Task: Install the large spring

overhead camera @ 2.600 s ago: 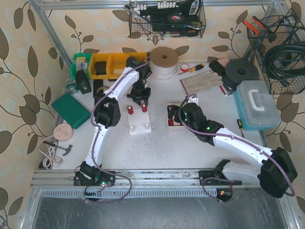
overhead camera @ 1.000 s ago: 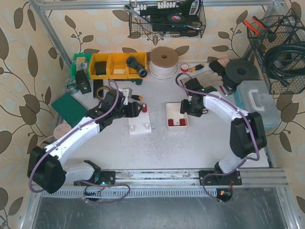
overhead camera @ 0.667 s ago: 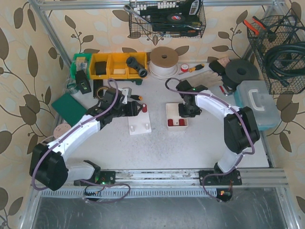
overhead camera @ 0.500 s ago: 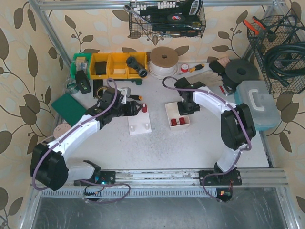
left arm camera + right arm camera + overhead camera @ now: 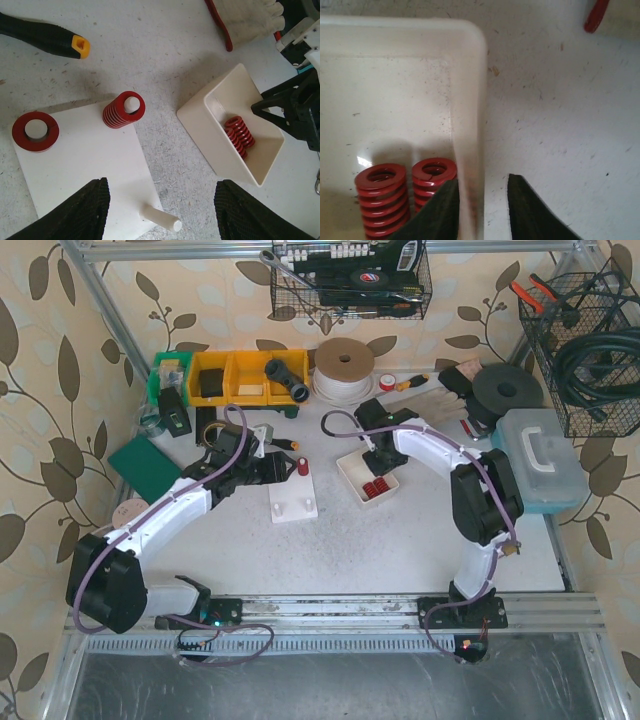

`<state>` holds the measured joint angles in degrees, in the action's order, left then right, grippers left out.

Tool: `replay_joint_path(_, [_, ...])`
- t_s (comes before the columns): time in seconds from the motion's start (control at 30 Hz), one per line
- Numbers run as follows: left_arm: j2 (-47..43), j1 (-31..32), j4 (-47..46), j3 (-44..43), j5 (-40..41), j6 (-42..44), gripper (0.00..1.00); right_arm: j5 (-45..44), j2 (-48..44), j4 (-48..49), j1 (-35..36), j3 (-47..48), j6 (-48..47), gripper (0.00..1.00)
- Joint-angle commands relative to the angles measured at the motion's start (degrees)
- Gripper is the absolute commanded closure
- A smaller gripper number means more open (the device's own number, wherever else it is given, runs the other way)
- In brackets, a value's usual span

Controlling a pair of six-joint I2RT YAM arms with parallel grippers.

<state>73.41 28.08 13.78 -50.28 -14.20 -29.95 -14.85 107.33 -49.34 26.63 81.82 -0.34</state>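
A white plate [image 5: 85, 165] carries a narrow red spring [image 5: 124, 109] on one peg, a wider red spring [image 5: 35, 131] on the far-left peg, and a bare peg [image 5: 160, 218]. My left gripper [image 5: 161, 184] hovers open over the plate's far edge, holding nothing. Two red springs [image 5: 405, 192] lie in the cream tray [image 5: 395, 100], which sits turned askew [image 5: 352, 466]. My right gripper [image 5: 481, 181] straddles the tray's wall. Its left finger is inside against the wall, and its right finger stands outside with a gap.
A black screwdriver [image 5: 45, 37] and a glove [image 5: 245, 17] lie beyond the plate. Yellow bins [image 5: 235, 377], a tape roll [image 5: 345, 368], a light blue toolbox [image 5: 540, 455] and a green case [image 5: 150, 472] ring the work area.
The right gripper swung left and turned the tray askew, its jaws closing on the wall and then parting. The left arm has risen and shifted sideways.
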Motion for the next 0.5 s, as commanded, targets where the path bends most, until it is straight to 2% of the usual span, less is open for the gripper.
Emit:
replay_joint_path(0.0, [-0.15,-0.7,-1.39,-0.34,-1.65,-0.54,0.39,-0.64,-0.79,0.93,-0.16,3.14,1.21,0.61])
replay_joint_path(0.13, [-0.1,-0.74,-1.44,-0.35,-2.04,-0.37,0.39,2.28,-3.59,-2.64,-0.12,7.31,5.71,0.58])
replay_joint_path(0.23, [-0.43,-0.82,-1.71,-0.15,-2.21,-0.37,0.38,7.99,-5.05,-5.23,-0.05,8.42,10.13,0.57])
replay_joint_path(0.33, [-0.54,-1.0,-1.9,0.04,-2.4,-0.43,0.39,15.85,-6.19,-4.51,0.01,6.06,14.15,0.58])
replay_joint_path(0.47, [-0.63,-1.18,-2.0,0.13,-2.54,-0.45,0.39,21.38,-5.69,-2.23,0.0,1.44,15.95,0.62])
